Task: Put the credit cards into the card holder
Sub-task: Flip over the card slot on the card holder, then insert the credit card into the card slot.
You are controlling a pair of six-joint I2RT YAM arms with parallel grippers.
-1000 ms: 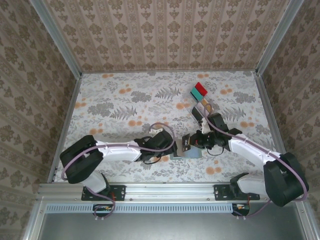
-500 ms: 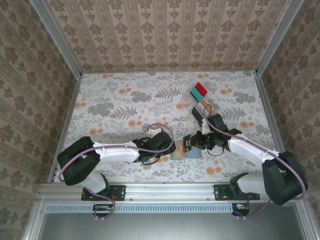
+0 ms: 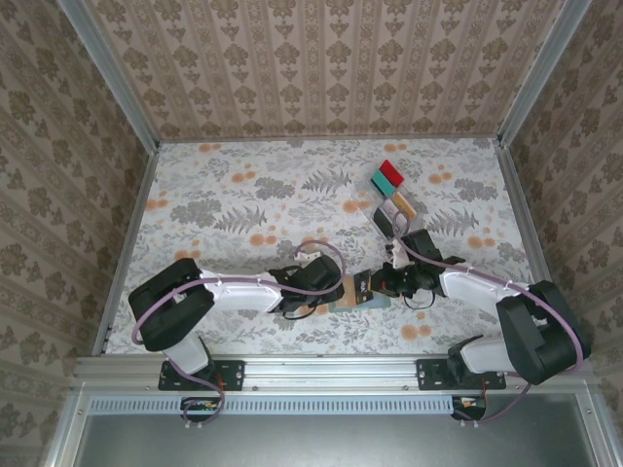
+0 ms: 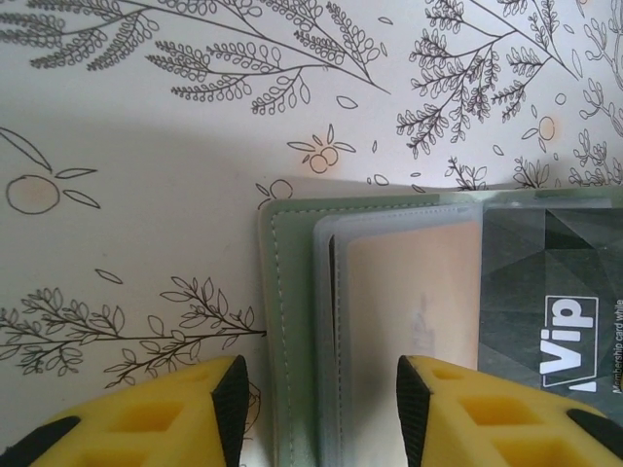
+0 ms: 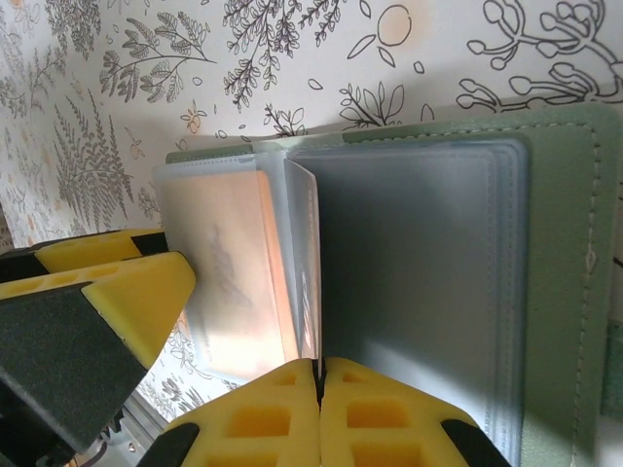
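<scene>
Right pincer point(image 5: 316, 389) is clenched tight. A dark grey card in the card holder point(image 5: 574, 243) runs straight into the seam between its fingers, so it's pinching that card up on edge. Holder's lying open on the flowery counter point(image 4: 146, 195), near the front edge, between the two arms.

Left pincer point(image 4: 316, 413) has its jaws apart, straddling the holder's other end from above. It isn't clamped on anything I can make out.

Pale beige-pink card point(image 4: 414, 302) sits inside a sleeve. Just beside it is the dark grey card point(image 4: 550, 282) with "Vip" printed on it, and I can't tell if that one's tucked in.

Over at the far right of the counter, well apart from the holder, there's a red card point(image 3: 392, 172), a teal card point(image 3: 381, 183) touching it, and a tan card point(image 3: 402, 204) a bit nearer.
</scene>
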